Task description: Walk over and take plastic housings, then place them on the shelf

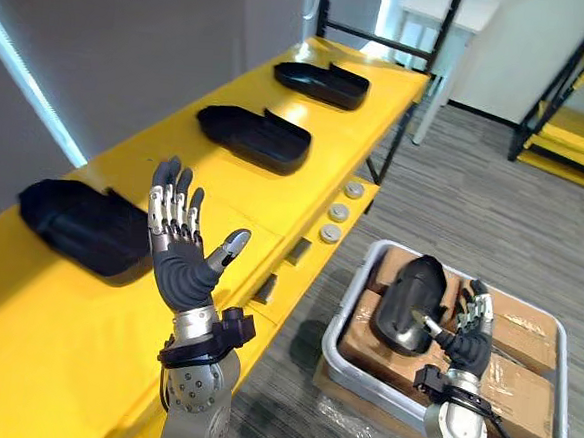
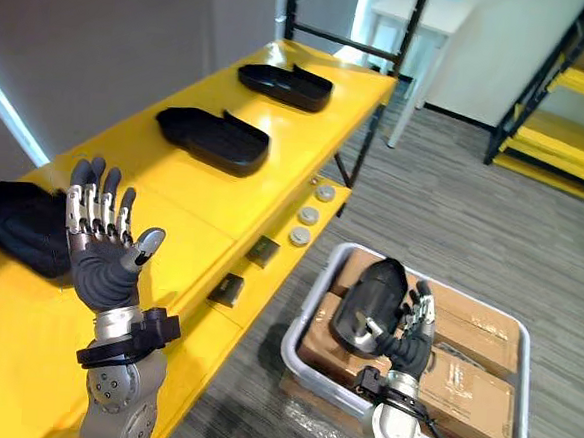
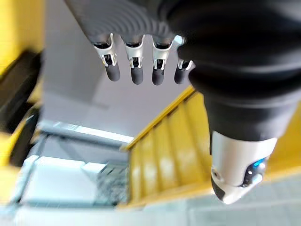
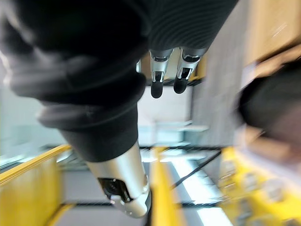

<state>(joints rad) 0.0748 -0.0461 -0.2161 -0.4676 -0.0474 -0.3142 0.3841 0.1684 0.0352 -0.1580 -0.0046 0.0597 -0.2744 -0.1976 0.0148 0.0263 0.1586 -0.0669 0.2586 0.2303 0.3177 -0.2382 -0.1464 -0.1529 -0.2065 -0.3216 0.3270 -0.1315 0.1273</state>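
Note:
Three black plastic housings lie in a row on the yellow shelf [image 1: 51, 363]: a far one [image 1: 322, 83], a middle one [image 1: 256, 136] and a near one [image 1: 81, 224]. Another black housing [image 1: 410, 295] rests on cardboard boxes in a grey bin [image 1: 344, 313] on the floor. My right hand [image 1: 471, 332] stands just right of it with straight fingers [image 4: 157, 80], its thumb reaching to the housing's lower edge. My left hand [image 1: 179, 261] is raised over the shelf's front part, fingers up and open, holding nothing, right of the near housing.
Round discs [image 1: 340, 212] and small dark blocks [image 1: 297, 249] sit on the shelf's lower ledge. Brown cardboard boxes [image 1: 521, 380] fill the bin. A white table [image 1: 441, 19] stands behind the shelf's far end, and a black-framed yellow rack [image 1: 580, 109] at the far right.

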